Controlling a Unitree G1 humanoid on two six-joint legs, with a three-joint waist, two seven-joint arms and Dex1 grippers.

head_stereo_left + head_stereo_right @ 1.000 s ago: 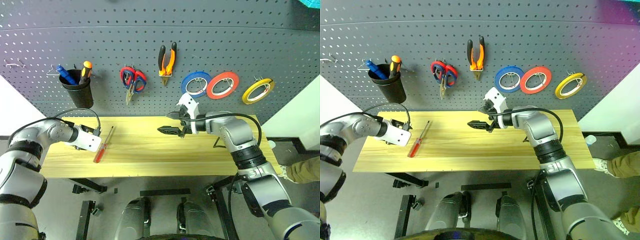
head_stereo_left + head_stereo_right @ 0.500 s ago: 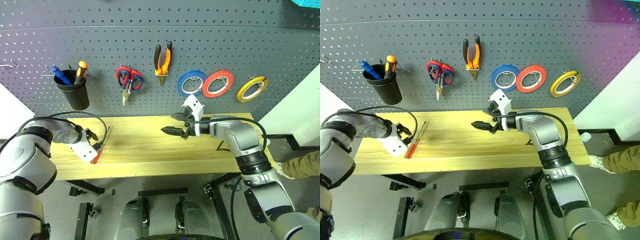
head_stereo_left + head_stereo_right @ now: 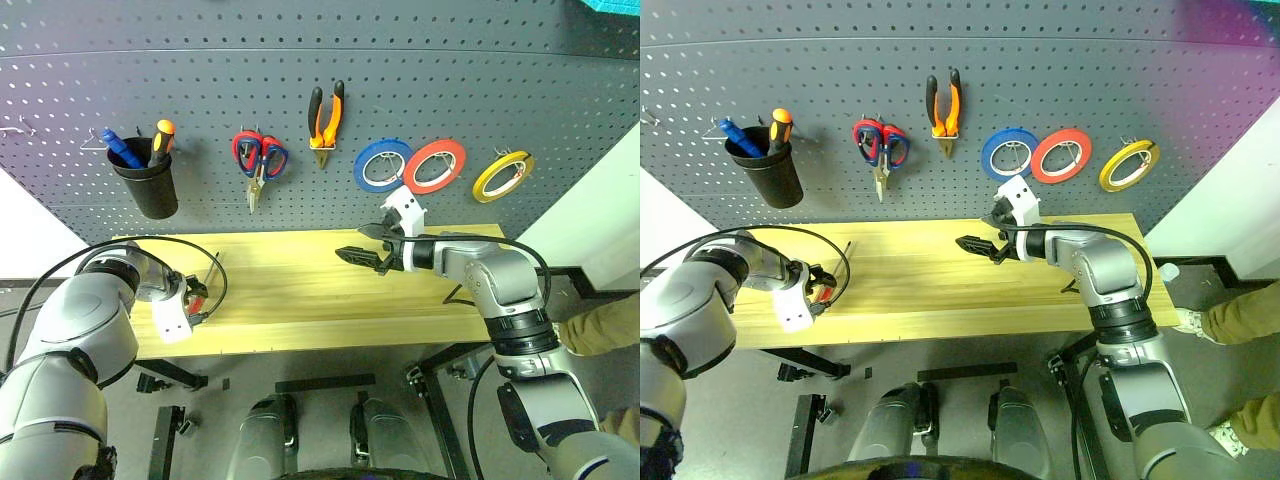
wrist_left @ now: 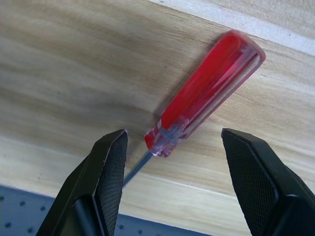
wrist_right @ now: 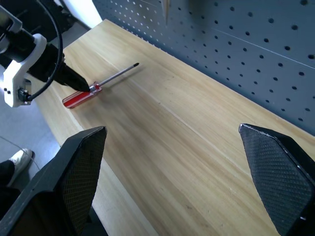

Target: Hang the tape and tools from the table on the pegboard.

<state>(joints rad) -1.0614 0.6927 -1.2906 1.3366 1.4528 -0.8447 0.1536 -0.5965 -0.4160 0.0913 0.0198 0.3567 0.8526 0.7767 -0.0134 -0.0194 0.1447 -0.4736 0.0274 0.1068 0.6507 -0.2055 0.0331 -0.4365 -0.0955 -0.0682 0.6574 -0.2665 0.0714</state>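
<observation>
At table [image 3: 300, 300] left end: left claw [image 4: 174, 162] spread, straddling screwdriver [image 4: 204, 93] at handle's shaft end, axis crossing the gap; right claw [image 3: 372, 246] spread, empty, well apart.

from my head, my left gripper [image 3: 196, 300] covers most of the screwdriver [image 3: 194, 293] on the desk [image 3: 300, 290], so just a bit of red handle and thin shaft shows beside it. in my left wrist view the thin shaft runs behind one finger [image 4: 106, 172] and i can't see the tip. the black cup [image 3: 148, 190] on the pegboard [image 3: 450, 80] hides the lower ends of the blue and orange handles standing in it. a person's shoe [image 5: 15, 160] is cut off at the edge of my right wrist view.
</observation>
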